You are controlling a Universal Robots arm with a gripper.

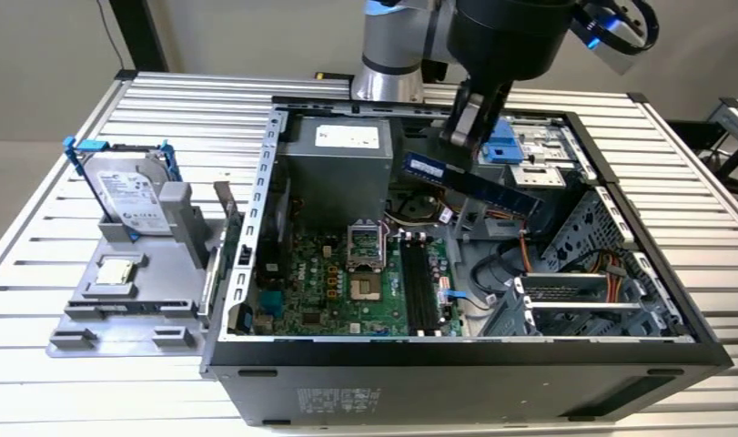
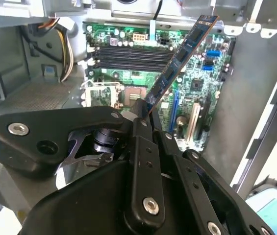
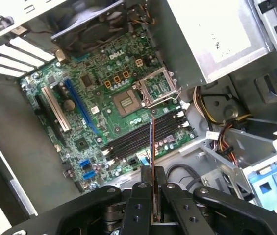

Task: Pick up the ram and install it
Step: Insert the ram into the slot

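Observation:
The ram (image 1: 478, 185) is a long bluish stick with black chips, hanging tilted in the air above the open computer case (image 1: 241, 273). My gripper (image 1: 456, 144) is shut on its long edge, near the middle. In the second wrist view the ram (image 2: 177, 61) rises slanted from between the black fingers (image 2: 140, 132). Edge-on in the first wrist view, the ram (image 3: 151, 142) sticks out of the gripper (image 3: 153, 183) over the motherboard's black slots (image 3: 138, 137). Those slots (image 1: 419, 282) lie below and nearer the case front, and nothing stands in them (image 2: 128, 51).
A grey power supply (image 1: 338, 159) fills the case's back corner. Cables (image 1: 520, 259) and a drive cage (image 1: 575, 305) crowd the exterior view's right side. Outside the case, a grey fixture (image 1: 114, 319) carries a blue-handled hard drive (image 1: 132, 191) and a small silver processor chip (image 1: 116, 270).

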